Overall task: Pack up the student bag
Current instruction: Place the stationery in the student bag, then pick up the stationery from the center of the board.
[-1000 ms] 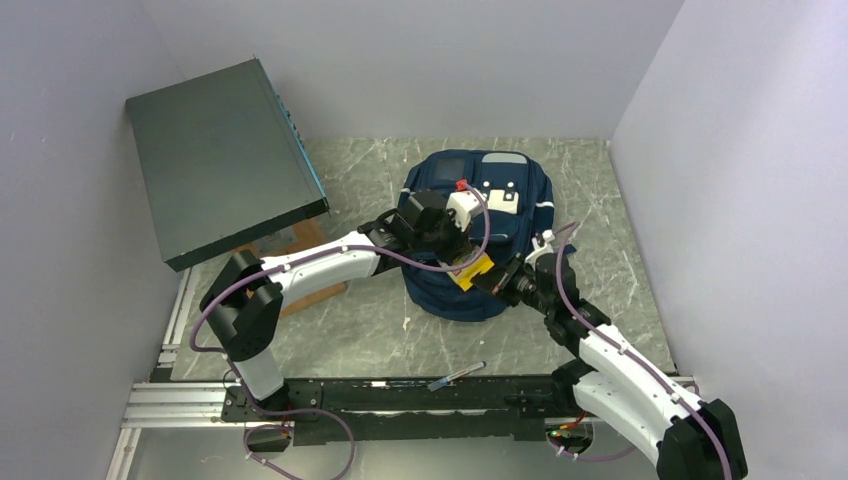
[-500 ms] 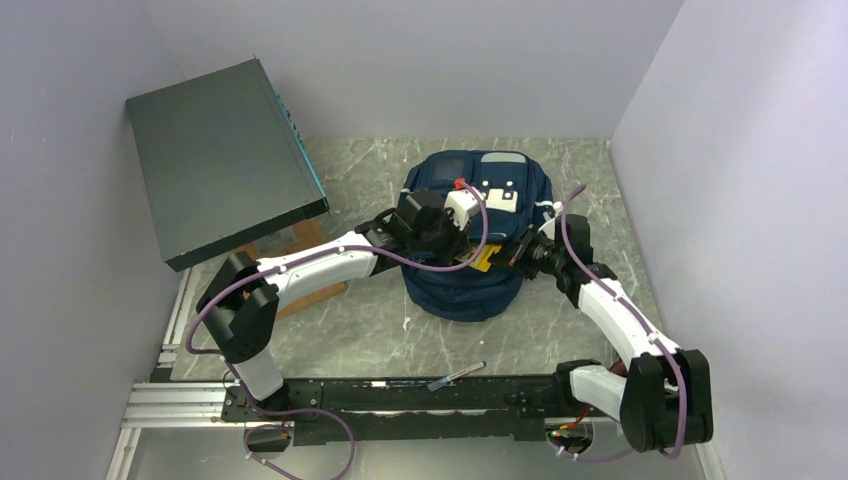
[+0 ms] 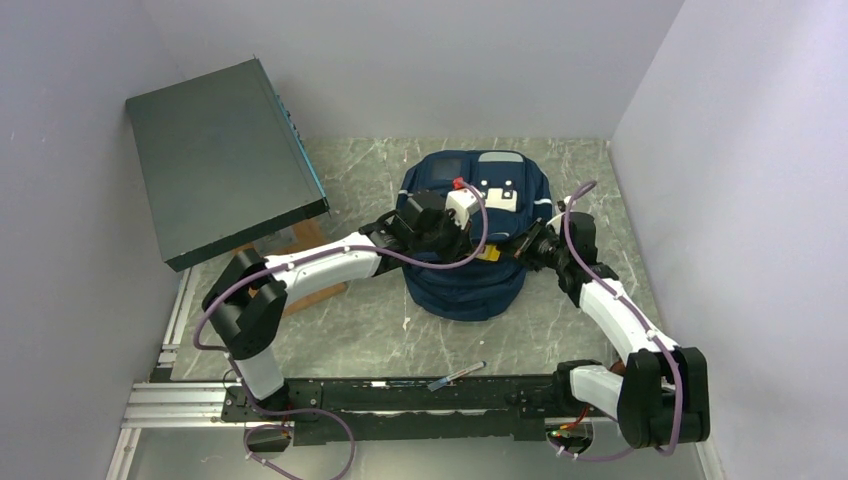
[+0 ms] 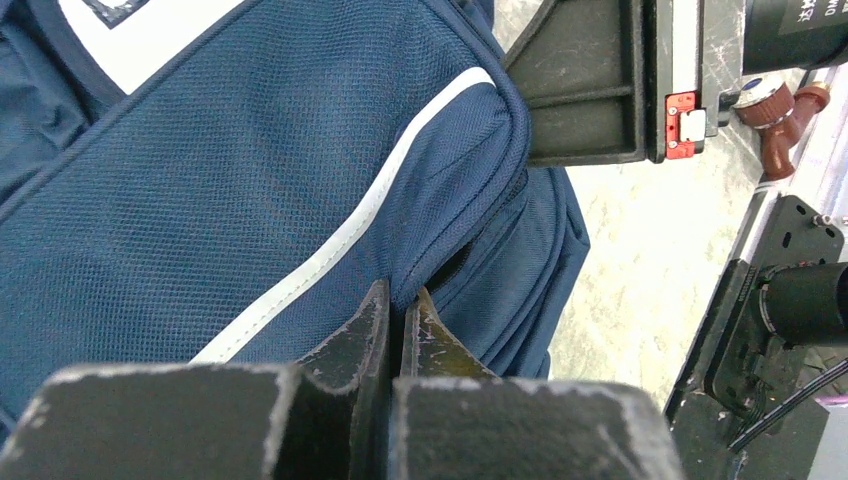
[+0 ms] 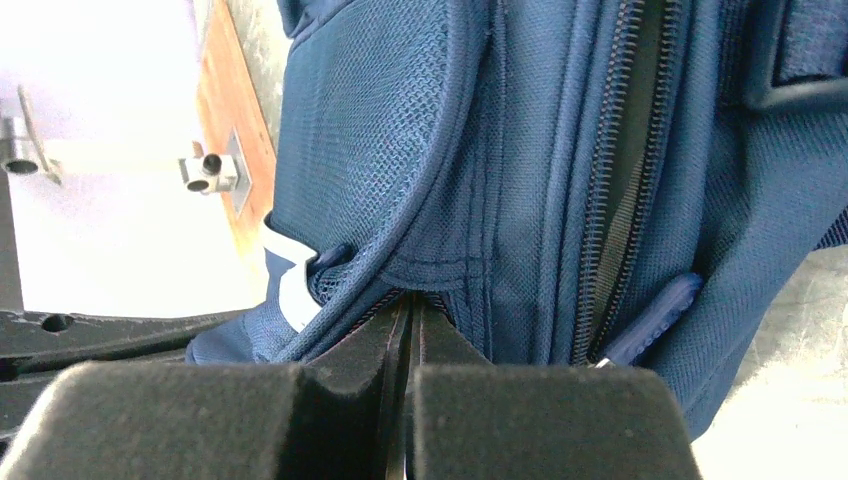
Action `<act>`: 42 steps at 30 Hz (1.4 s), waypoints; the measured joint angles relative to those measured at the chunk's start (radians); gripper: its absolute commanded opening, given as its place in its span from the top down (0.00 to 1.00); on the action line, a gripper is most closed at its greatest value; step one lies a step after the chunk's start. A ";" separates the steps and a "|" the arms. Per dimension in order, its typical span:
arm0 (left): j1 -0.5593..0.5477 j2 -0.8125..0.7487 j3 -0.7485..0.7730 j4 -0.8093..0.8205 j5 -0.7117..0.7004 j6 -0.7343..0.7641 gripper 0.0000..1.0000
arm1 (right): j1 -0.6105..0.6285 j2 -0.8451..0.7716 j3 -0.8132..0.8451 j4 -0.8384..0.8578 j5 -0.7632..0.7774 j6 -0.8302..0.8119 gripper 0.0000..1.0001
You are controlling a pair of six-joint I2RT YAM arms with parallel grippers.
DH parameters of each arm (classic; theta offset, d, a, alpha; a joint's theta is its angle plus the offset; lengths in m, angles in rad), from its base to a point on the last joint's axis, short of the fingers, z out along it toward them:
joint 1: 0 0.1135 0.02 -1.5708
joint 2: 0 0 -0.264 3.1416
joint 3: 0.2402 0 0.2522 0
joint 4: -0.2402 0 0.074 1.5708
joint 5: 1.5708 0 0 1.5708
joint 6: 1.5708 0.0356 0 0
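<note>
The student bag (image 3: 470, 215) lies flat mid-table, navy with pale stripes (image 4: 330, 250). My left gripper (image 3: 466, 250) reaches over its middle; in the left wrist view its jaws (image 4: 401, 305) are shut, pinching a fold of the bag's edge. My right gripper (image 3: 514, 250) comes in from the bag's right side. In the right wrist view it (image 5: 412, 305) is shut, tips pressed into a seam beside a zip (image 5: 620, 180), with nothing visible between them. A small yellow piece (image 3: 487, 254) peeks out between the two grippers, mostly hidden by the bag.
A big dark grey-green flat box (image 3: 222, 160) sits tilted on a wooden stand (image 3: 305, 240) at the back left. A pen-like item (image 3: 457, 376) rests on the front rail. Walls close in on both sides and the back.
My right gripper has swung away from the bag's near edge up to its right side. The yellow item that showed plainly there is now almost hidden. The left arm barely moved.
</note>
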 measured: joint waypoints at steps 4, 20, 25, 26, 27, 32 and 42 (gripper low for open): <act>0.004 0.030 0.000 0.023 0.024 -0.041 1.00 | -0.005 0.005 -0.024 0.040 0.027 0.021 0.87; 0.037 0.085 0.008 0.045 0.132 -0.146 1.00 | -0.005 -0.224 0.024 -0.243 0.090 -0.179 0.69; 0.038 0.089 0.022 0.022 0.135 -0.143 0.92 | 0.017 -0.282 -0.035 -0.262 0.071 -0.166 0.69; 0.038 0.090 0.028 0.013 0.135 -0.141 0.85 | 0.028 -0.286 -0.035 -0.276 0.074 -0.166 0.69; 0.038 0.091 0.033 0.006 0.135 -0.140 0.76 | 0.046 -0.297 -0.035 -0.299 0.085 -0.169 0.68; 0.038 0.093 0.049 -0.032 0.166 -0.147 0.57 | 0.299 -0.393 -0.031 -0.438 0.222 -0.163 0.58; 0.032 -0.056 -0.066 -0.013 0.292 -0.167 0.40 | 0.571 -0.600 -0.108 -0.605 0.296 -0.027 0.37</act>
